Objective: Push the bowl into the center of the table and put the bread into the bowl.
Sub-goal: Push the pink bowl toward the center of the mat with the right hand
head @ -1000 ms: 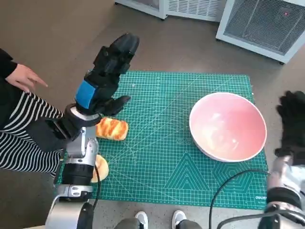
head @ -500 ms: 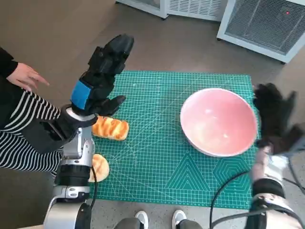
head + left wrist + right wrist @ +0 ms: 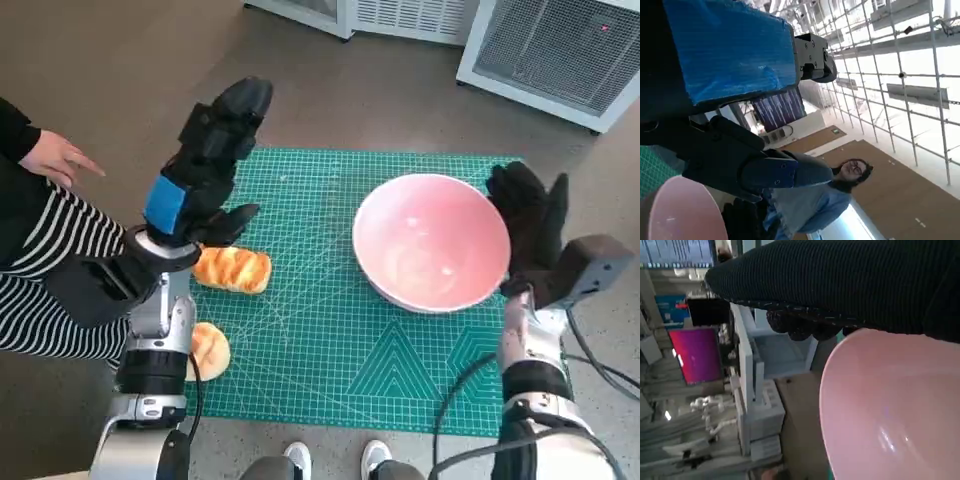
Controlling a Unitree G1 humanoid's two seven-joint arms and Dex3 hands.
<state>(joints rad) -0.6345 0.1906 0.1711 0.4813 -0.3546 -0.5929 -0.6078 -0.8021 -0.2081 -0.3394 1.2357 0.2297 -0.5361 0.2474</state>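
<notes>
A pink bowl stands on the green cutting mat, right of the middle. My right hand, in its black glove, presses flat against the bowl's right rim; the bowl fills the right wrist view under the glove. A striped bread roll lies on the mat's left part. My left hand hovers raised above and just behind the roll, fingers spread and holding nothing. The bowl's edge shows in the left wrist view below the left hand.
A second, rounder bun lies at the mat's left edge by my left forearm. A person in a striped top sits close at the left, with a hand out. White appliances stand behind the table. Shoes show at the front edge.
My right hand has swung in from the right and pushed the bowl leftward across the mat. My left hand stays raised over the roll, nearly still.
</notes>
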